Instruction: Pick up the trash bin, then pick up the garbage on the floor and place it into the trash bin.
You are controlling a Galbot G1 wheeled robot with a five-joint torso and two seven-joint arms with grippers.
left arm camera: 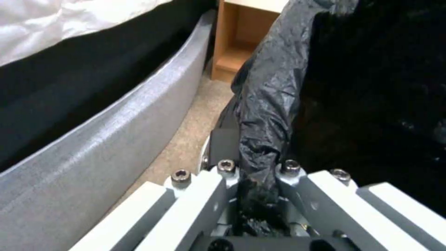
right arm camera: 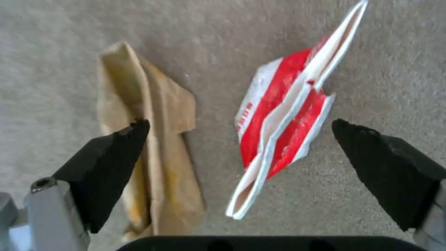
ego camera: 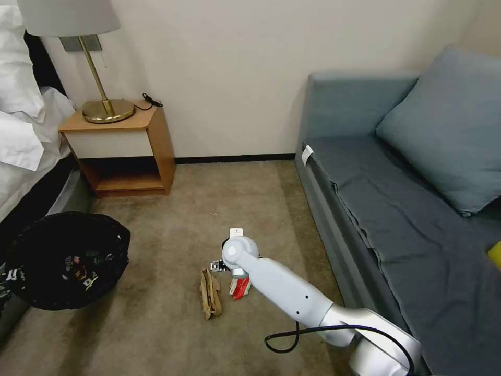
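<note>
The trash bin [ego camera: 68, 261], lined with a crinkled black bag, is at the left beside the bed, with some litter inside. My left gripper [left arm camera: 258, 165] is shut on the bin's bag-covered rim [left arm camera: 271, 104]. My right arm reaches down to the carpet in the middle of the floor. Its gripper [right arm camera: 240, 122] is open and hangs just above a red-and-white packet [right arm camera: 278, 118], which lies between the two black fingers [right arm camera: 111, 164]. Beside the packet lies the crumpled brown paper [right arm camera: 153, 104], partly under one finger. From the head, the paper [ego camera: 210, 293] and packet [ego camera: 240, 287] lie below the right wrist [ego camera: 240, 253].
A wooden nightstand [ego camera: 125, 146] with a brass lamp [ego camera: 104, 107] stands against the far wall. The bed [ego camera: 26, 141] and its grey base [left arm camera: 93, 139] border the left side, close to the bin. A blue-grey sofa [ego camera: 391, 209] runs along the right. Open carpet [ego camera: 209, 193] lies between them.
</note>
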